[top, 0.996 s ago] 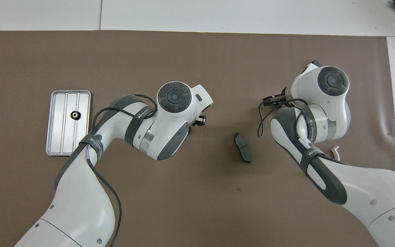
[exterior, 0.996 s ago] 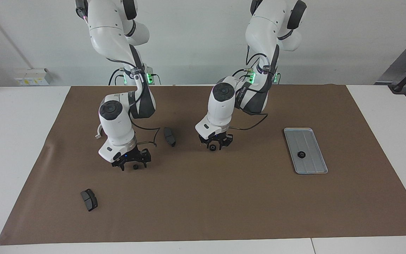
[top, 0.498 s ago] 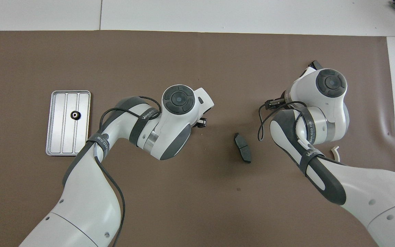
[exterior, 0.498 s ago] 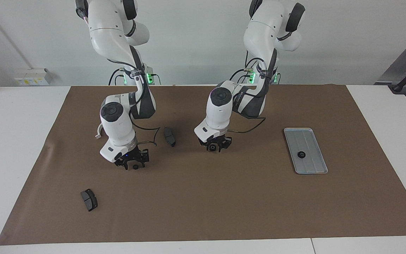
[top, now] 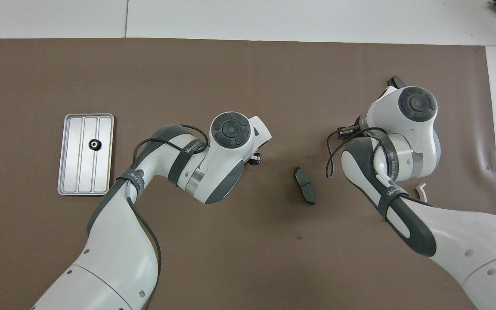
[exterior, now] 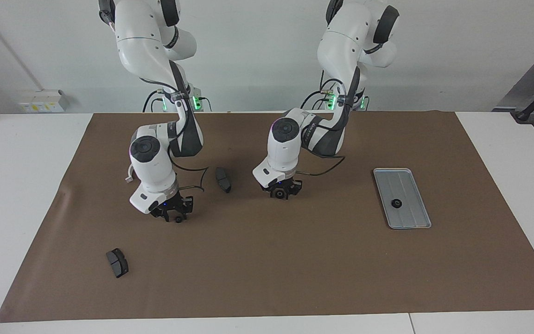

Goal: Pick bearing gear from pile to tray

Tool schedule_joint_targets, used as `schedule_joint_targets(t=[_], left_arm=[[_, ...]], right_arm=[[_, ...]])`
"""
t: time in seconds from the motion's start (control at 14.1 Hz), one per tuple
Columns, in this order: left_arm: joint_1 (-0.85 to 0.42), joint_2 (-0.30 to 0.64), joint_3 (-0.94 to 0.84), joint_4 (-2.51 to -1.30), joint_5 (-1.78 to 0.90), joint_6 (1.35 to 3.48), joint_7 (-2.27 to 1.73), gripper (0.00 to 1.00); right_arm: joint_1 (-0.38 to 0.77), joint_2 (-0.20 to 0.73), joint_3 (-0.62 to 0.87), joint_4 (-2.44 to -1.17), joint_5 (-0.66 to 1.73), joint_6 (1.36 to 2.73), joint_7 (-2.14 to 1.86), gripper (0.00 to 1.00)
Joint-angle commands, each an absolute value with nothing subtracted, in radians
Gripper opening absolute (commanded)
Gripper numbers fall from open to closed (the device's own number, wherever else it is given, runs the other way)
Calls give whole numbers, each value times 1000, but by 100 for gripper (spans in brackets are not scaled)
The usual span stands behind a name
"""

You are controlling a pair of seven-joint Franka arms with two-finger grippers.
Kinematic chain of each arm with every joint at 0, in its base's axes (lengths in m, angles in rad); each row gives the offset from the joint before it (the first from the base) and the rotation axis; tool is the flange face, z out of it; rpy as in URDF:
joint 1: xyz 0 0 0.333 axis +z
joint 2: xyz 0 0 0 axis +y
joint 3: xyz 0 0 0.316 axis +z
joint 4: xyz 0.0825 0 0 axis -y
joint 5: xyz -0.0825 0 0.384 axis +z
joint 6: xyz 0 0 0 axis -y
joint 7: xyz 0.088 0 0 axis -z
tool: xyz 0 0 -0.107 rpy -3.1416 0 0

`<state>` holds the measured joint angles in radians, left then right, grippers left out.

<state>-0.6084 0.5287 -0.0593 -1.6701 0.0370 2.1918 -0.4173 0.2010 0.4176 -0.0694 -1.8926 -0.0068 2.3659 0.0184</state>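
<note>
The silver tray (exterior: 410, 218) lies toward the left arm's end of the mat and holds one black ring (exterior: 395, 202); both also show in the overhead view, the tray (top: 75, 172) and the ring (top: 94, 144). My left gripper (exterior: 281, 193) is down at the mat at a second black ring (exterior: 277, 194) near the middle. My right gripper (exterior: 174, 216) is down at the mat at a third black ring (exterior: 179, 219). In the overhead view both grippers and these two rings are hidden under the wrists.
A dark brake pad (exterior: 223, 179) lies between the two grippers, also in the overhead view (top: 305, 185). Another brake pad (exterior: 117, 262) lies farther from the robots, toward the right arm's end. A white plastic arc (exterior: 129, 175) lies beside the right arm.
Both wrists have shifted and turned slightly over their rings. The two rings on the mat and the ring in the tray have not moved.
</note>
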Motion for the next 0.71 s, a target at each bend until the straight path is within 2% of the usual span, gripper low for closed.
schedule_joint_targets(t=[0.0,0.14,0.28,0.36,0.43,0.5,0.64], left_arm=[[-627,522,-41,-1687,72,2194,-440,56],[-632,522,-41,-1689,72,2189,-442,56],[-635,520,-41,-1687,71,2184,-442,56],[-635,520,-41,-1687,72,2180,-442,56],[-635,520,-41,-1687,72,2180,-442,55],[-635,520,-41,-1687,72,2178,-440,52],[-635,520,-41,-1687,72,2178,-440,46]], right_arm=[[186,394,-60,-1914,15,2358,-20,49],[186,394,-58,-1914,15,2358,-20,46],[186,394,-60,-1914,15,2358,-20,35],[186,394,-60,-1914,15,2358,-18,24],[187,393,-60,-1914,15,2358,-14,5],[187,393,-58,-1913,15,2358,-9,0],[189,391,-58,-1910,15,2356,-6,0]])
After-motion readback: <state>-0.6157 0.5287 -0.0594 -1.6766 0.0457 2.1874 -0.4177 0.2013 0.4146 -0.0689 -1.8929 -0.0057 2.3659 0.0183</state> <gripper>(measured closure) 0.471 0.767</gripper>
